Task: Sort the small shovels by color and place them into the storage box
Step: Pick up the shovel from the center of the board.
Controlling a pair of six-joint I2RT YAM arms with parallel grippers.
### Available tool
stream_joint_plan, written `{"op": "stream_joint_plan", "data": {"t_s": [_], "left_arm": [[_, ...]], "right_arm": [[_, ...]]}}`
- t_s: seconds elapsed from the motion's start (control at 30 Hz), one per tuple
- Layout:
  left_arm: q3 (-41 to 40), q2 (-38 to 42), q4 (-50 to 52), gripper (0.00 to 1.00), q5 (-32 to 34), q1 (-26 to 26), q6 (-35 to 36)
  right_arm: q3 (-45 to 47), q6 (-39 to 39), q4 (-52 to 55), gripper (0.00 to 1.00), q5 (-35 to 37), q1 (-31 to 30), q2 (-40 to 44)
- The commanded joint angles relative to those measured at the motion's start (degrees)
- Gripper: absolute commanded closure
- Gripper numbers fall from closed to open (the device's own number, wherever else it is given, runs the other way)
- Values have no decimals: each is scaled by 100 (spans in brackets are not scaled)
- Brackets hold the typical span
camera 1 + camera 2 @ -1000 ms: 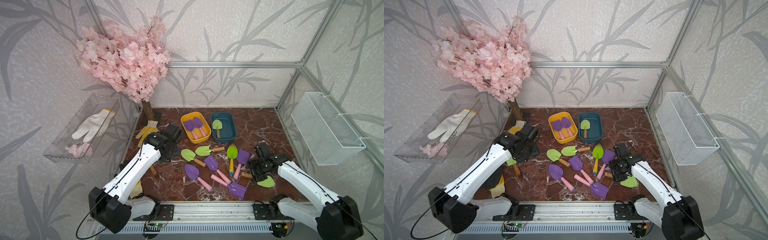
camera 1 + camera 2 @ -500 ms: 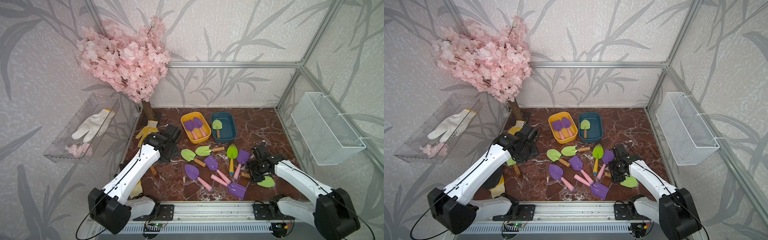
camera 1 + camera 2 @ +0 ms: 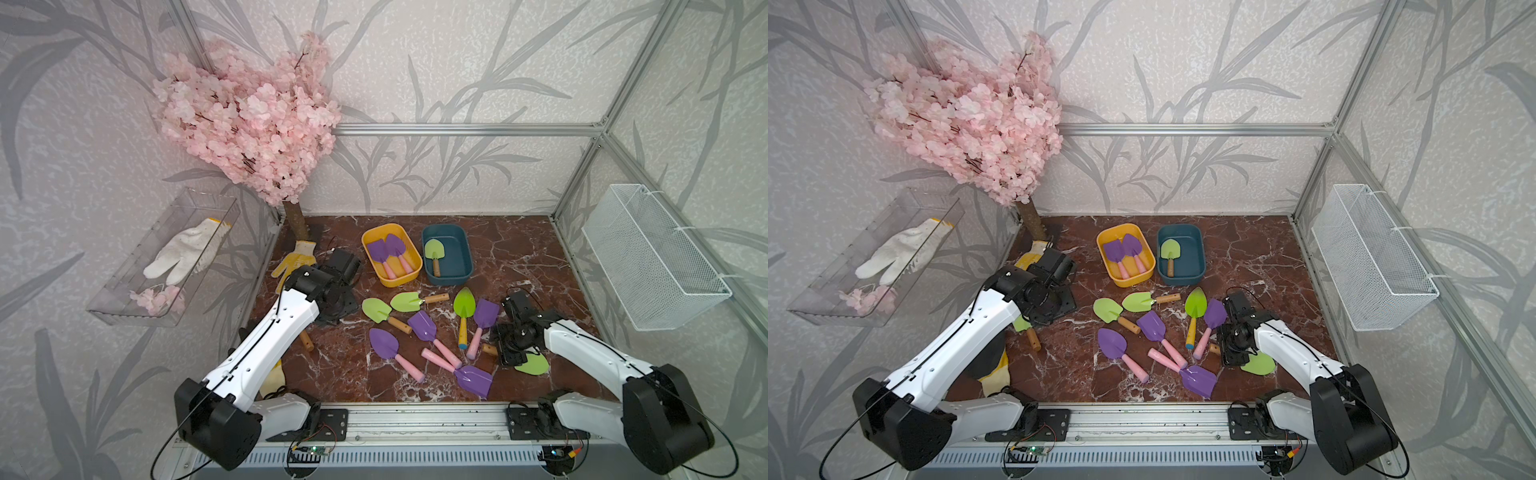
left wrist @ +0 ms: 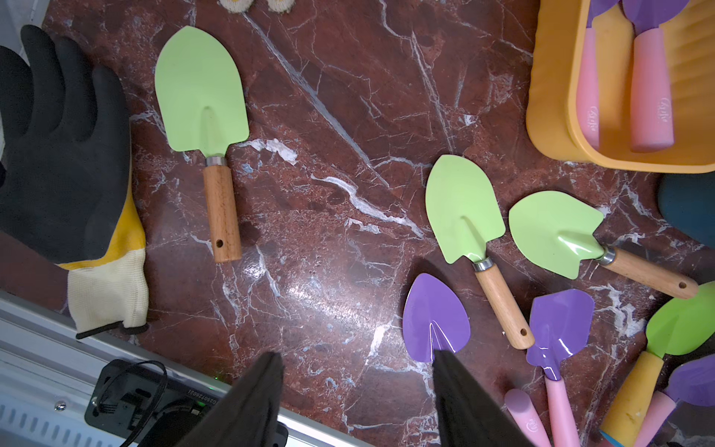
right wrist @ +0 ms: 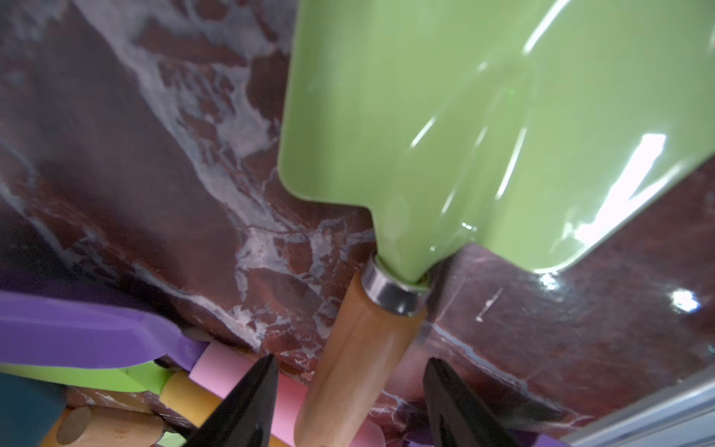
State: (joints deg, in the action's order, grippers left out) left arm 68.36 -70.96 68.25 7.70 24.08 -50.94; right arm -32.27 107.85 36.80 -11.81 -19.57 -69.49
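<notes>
The right gripper (image 5: 350,358) is standing open low over the red-brown marble tabletop (image 3: 519,249). Its two black fingers (image 5: 247,402) are straddling the grip of a glossy light green shovel with a wooden handle (image 5: 483,127). A gap is showing on each side of the wood, so the jaws are not clamping it. Whether the tips are touching the marble cannot be told. In both top views this shovel (image 3: 533,363) is lying at the near right of the tabletop, its blade peeking out just beside the gripper.

The left gripper (image 4: 356,353) is also hanging open, holding nothing, with bare marble showing between its own fingers (image 4: 251,398).

At the back, the yellow-orange plastic tub (image 3: 399,281) is holding two purple shovels with pink handles (image 3: 384,251). The dark teal plastic tub (image 3: 451,277) just beside it is holding a single green wooden-handled shovel (image 3: 433,249). The loose purple and green shovels (image 3: 423,326) are lying scattered between the two arms.
</notes>
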Motion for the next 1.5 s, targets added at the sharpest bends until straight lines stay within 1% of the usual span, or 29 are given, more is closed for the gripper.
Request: {"op": "stream_joint_plan", "data": {"t_s": [0.0, 0.3, 0.8, 1.0, 1.1, 1.2, 1.3, 1.37, 1.47], "left_arm": [[2, 126, 170, 35, 66, -39, 111], [64, 137, 226, 35, 82, -56, 111], [91, 126, 259, 35, 79, -61, 137], [97, 126, 254, 35, 80, -61, 128], [90, 136, 267, 35, 88, -61, 125], [90, 144, 277, 35, 87, -69, 119], [90, 152, 272, 35, 57, -63, 115], [97, 157, 283, 35, 45, -69, 110], [108, 162, 299, 35, 30, -63, 110]], "right_arm": [[106, 117, -67, 37, 128, -38, -64], [352, 349, -398, 41, 243, -29, -5], [374, 350, -389, 60, 452, 84, 155], [384, 285, -256, 64, 493, 156, 255], [380, 239, -155, 68, 556, 197, 355], [364, 156, -66, 73, 588, 251, 443], [248, -13, 155, 76, 682, 261, 530], [97, -249, 337, 79, 799, 278, 584], [-410, -890, 869, 83, 1124, 287, 582]]}}
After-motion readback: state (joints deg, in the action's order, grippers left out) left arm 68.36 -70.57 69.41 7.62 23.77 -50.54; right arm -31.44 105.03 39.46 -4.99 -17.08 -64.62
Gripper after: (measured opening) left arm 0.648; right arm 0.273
